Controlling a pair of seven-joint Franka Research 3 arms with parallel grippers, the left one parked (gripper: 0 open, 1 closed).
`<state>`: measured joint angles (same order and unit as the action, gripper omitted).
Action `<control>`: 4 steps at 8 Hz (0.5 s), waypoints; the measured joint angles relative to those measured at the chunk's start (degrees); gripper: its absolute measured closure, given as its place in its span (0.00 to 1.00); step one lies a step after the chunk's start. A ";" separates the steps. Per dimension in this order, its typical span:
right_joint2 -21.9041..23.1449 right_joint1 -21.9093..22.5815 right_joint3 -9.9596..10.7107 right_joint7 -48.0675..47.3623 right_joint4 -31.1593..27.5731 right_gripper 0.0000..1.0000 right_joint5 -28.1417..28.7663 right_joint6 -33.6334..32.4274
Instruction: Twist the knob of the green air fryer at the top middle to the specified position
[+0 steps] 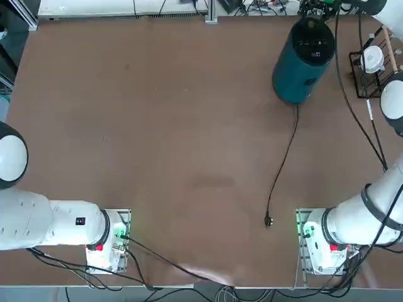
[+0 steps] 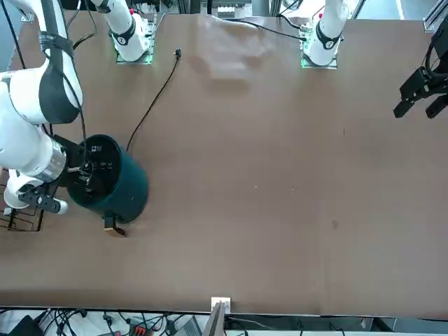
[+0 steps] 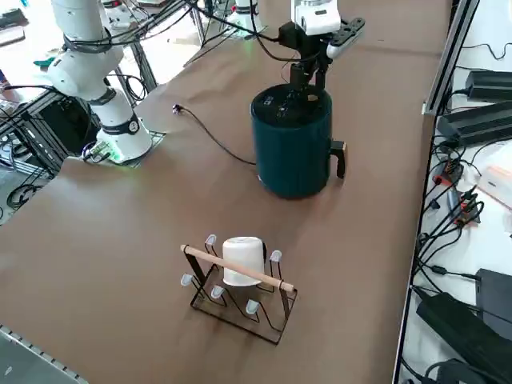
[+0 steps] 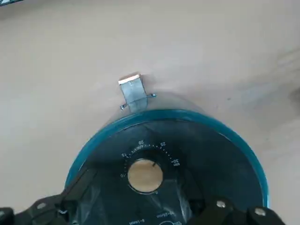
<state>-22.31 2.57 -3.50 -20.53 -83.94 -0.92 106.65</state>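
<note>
On top of the green air fryer [image 3: 292,152], the tan-gold knob [image 4: 145,176] is set into the round black top face [image 4: 215,159], with white marks and numerals printed around it. The knob is flanked by the two fingers of the right gripper [image 4: 139,183], which are spread wide, with a gap left on each side and nothing pinched between them. Whether the top face is touched by the fingertips cannot be told. The gripper is pointed down at the fryer and carried by the right arm [image 3: 316,16], which is reached over from the fryer's right. The fryer is stood upright on the brown table [image 1: 170,145], near the edge opposite the arm bases. From the fryer's wall on the side away from those bases, a dark handle [image 3: 339,158] with a light-brown outer face is projected. On the opposite side of the fryer, a thin black cord [image 1: 286,157] is stretched across the tabletop toward the bases, its plug [image 1: 269,221] left lying near the right arm's base. To the fryer's right, well apart from it, a black wire rack [image 3: 240,308] is placed, fitted with a wooden rod [image 3: 240,268] and white-tipped prongs; a white cup [image 3: 243,261] is held in it.
</note>
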 joint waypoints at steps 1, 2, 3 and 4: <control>-0.06 -0.06 0.03 0.00 0.00 0.02 0.00 0.00; -0.16 -0.08 0.05 -0.01 0.00 0.04 0.00 0.00; -0.34 -0.08 0.05 -0.01 0.00 0.04 0.00 0.00; -0.60 -0.08 0.05 -0.03 -0.01 0.07 0.00 0.00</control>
<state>-22.91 2.49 -3.45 -20.56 -83.95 -0.92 106.65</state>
